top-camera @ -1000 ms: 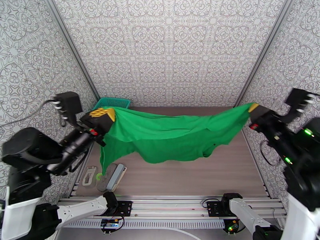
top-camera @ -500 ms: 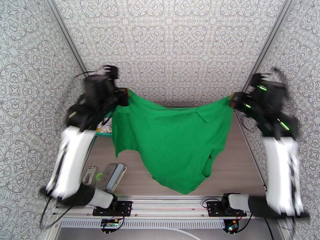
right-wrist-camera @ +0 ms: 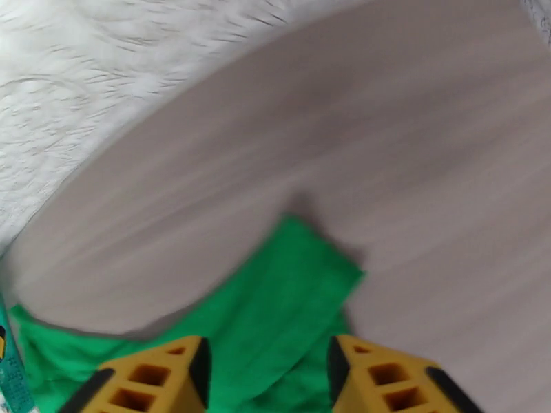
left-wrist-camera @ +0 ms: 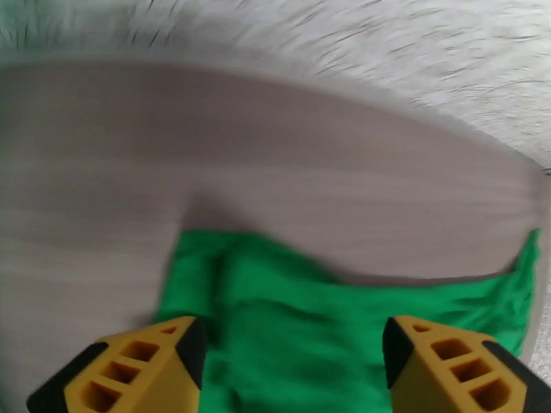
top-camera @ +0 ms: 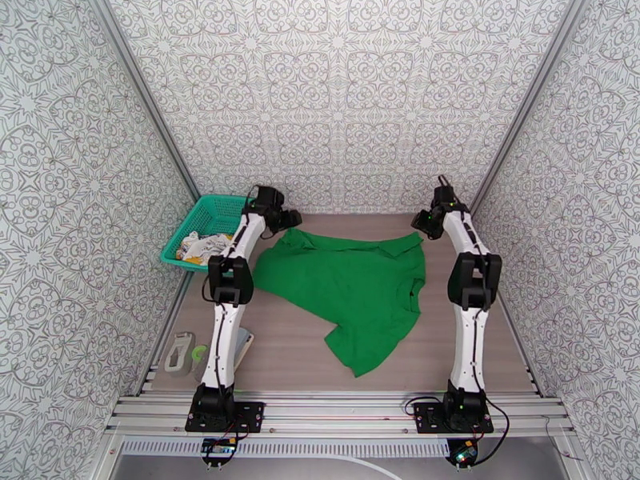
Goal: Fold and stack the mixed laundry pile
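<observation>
While the mixed laundry pile is sitting split between two places, the left side is holding the part not yet dealt with: the teal mesh basket (top-camera: 228, 206) is standing at the far left edge of the table (top-camera: 288, 358) with the white printed garment (top-camera: 200, 246) bunched inside it, parked out of the working area so the shirt is getting the open wood to itself. Nearer the arm bases, a few small grey and white items (top-camera: 180, 354) are lying, too indistinct to name. Just right of the basket, the left gripper (top-camera: 284, 220) is hovering low over the far left corner of the green shirt (top-camera: 352, 286), its yellow fingers (left-wrist-camera: 141, 369) standing wide apart and clasping nothing, the cloth lying flat beneath them. The shirt is spreading across the middle of the table, its far edge running fairly straight between the two grippers, which is likely why both arms are reaching so far back: laying it out for folding. Its near portion is trailing toward the bases in a crumpled point, so it is not yet lying smooth. At the shirt's far right corner the right gripper (top-camera: 422, 223) is hanging just above the cloth, fingers likewise parted and gripping nothing. Folding, by my judgement, is not yet begun
</observation>
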You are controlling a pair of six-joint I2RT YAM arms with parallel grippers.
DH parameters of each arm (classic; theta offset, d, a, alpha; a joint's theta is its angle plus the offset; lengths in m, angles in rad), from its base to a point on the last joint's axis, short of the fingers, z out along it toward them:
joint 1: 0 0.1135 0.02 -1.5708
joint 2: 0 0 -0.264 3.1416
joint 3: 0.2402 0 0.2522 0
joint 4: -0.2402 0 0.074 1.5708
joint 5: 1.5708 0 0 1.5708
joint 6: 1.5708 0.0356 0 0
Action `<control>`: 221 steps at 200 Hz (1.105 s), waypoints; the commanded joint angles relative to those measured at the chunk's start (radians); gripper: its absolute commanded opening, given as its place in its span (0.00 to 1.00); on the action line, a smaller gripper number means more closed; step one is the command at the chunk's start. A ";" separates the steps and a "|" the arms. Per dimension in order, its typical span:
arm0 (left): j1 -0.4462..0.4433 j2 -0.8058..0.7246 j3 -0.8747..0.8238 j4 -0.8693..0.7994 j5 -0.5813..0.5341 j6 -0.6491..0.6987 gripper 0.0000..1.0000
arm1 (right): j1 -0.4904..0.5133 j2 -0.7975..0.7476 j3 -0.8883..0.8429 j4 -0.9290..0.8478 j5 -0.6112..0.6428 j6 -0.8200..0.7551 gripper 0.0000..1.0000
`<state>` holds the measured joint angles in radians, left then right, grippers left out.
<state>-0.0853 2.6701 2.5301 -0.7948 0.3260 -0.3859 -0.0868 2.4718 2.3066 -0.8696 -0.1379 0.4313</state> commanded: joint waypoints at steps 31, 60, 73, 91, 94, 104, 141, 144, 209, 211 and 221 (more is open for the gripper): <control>-0.024 -0.490 -0.547 0.103 -0.154 0.050 0.77 | 0.012 -0.440 -0.427 0.085 0.006 0.048 0.61; -0.058 -0.678 -0.876 0.201 -0.113 0.062 0.76 | 0.088 -0.701 -0.877 0.241 -0.035 0.125 0.59; -0.069 -0.681 -0.940 0.221 -0.101 0.066 0.75 | 0.138 -0.755 -1.004 0.260 -0.058 0.128 0.57; -0.075 -0.649 -0.986 0.240 -0.084 0.068 0.71 | 0.181 -0.793 -1.109 0.254 -0.058 0.149 0.56; -0.076 -0.642 -0.992 0.247 -0.084 0.067 0.71 | 0.183 -0.800 -1.130 0.269 -0.070 0.159 0.56; -0.079 -0.622 -1.011 0.265 -0.084 0.063 0.70 | 0.183 -0.810 -1.187 0.318 -0.097 0.209 0.56; -0.083 -0.593 -1.089 0.318 -0.084 0.021 0.68 | 0.176 -0.624 -1.104 0.247 -0.078 0.311 0.42; -0.083 -0.593 -1.096 0.321 -0.084 0.015 0.67 | 0.173 -0.604 -1.091 0.247 -0.082 0.314 0.42; -0.127 -0.720 -1.345 0.389 -0.084 -0.104 0.66 | 0.125 -0.319 -0.774 0.189 -0.037 0.377 0.44; -0.132 -0.726 -1.354 0.394 -0.084 -0.110 0.66 | 0.123 -0.311 -0.760 0.184 -0.036 0.376 0.44; -0.154 -0.753 -1.393 0.421 -0.084 -0.138 0.66 | 0.114 -0.262 -0.675 0.147 -0.034 0.364 0.44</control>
<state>-0.1864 1.9598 1.2449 -0.3645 0.2340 -0.4305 0.0433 2.0876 1.4937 -0.6632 -0.2287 0.7841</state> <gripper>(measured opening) 0.657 0.439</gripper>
